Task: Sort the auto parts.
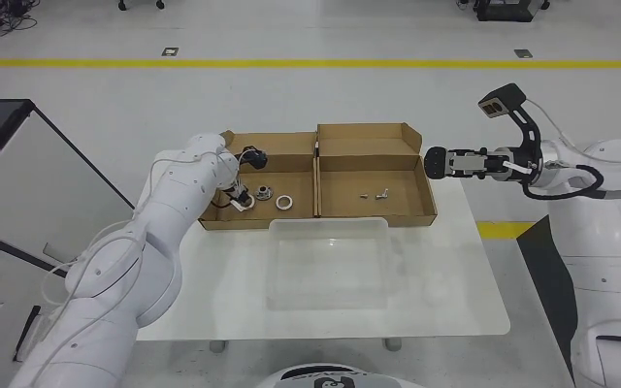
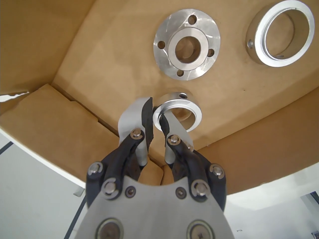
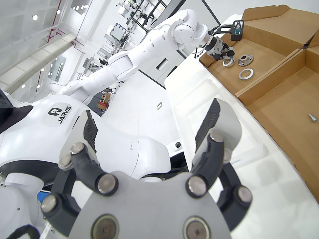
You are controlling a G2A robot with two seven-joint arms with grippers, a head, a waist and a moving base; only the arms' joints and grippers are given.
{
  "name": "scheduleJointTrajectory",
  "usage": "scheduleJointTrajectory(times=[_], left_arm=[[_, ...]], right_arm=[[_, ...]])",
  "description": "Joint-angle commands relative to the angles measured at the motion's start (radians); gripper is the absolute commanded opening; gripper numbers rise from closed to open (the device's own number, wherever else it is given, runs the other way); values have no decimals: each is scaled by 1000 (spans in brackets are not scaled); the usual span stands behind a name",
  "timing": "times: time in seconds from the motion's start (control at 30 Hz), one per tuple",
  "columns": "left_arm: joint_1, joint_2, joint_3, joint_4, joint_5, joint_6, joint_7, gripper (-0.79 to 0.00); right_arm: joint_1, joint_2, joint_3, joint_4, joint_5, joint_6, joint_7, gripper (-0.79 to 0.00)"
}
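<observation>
Pale floor with a yellow line [image 1: 310,63] stretches behind the white surface [image 1: 446,291], where two open cardboard boxes sit side by side along the far edge and a clear bin [image 1: 328,281] stands just in front of them.

Starting at the left, the left gripper [image 2: 155,111] is down inside the left box [image 1: 291,145], close to its left wall. Its fingers [image 2: 147,115] are drawn nearly together on the wall of a small metal collar [image 2: 172,98]: one finger is outside the collar, the other reaches into its bore. From where I stand I cannot tell whether the collar rests on the box floor or is raised a little. Just beside it, further right, a flange [image 2: 208,34] with four bolt holes lies flat, and beyond that a larger ring [image 2: 256,50] lies flat too, apart from both.

Over in the right box [image 1: 388,136], a couple of small bolts [image 1: 375,192] lie near the middle of the floor.

Further right, the right gripper [image 3: 152,106] hangs level just past that box's right wall, pointing toward it, its fingers spread wide with nothing between them.
</observation>
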Motion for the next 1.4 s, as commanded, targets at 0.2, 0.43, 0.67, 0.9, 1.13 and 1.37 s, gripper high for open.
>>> scheduleJointTrajectory(times=[0.2, 0.43, 0.67, 0.9, 1.13, 1.37], left_arm=[[-10, 2, -15, 9, 1, -13, 21, 0], [-32, 23, -44, -19, 8, -27, 104, 0], [-33, 84, -119, -128, -24, -108, 201, 0], [72, 221, -296, -473, -63, -196, 207, 0], [448, 392, -675, -1111, -206, -205, 49, 0], [774, 473, -971, -1470, -466, -347, 39, 0]], right_arm=[[0, 0, 0, 0, 0, 0, 0, 0], [0, 0, 0, 0, 0, 0, 0, 0], [0, 0, 0, 0, 0, 0, 0, 0], [0, 0, 0, 0, 0, 0, 0, 0], [0, 0, 0, 0, 0, 0, 0, 0], [0, 0, 0, 0, 0, 0, 0, 0]])
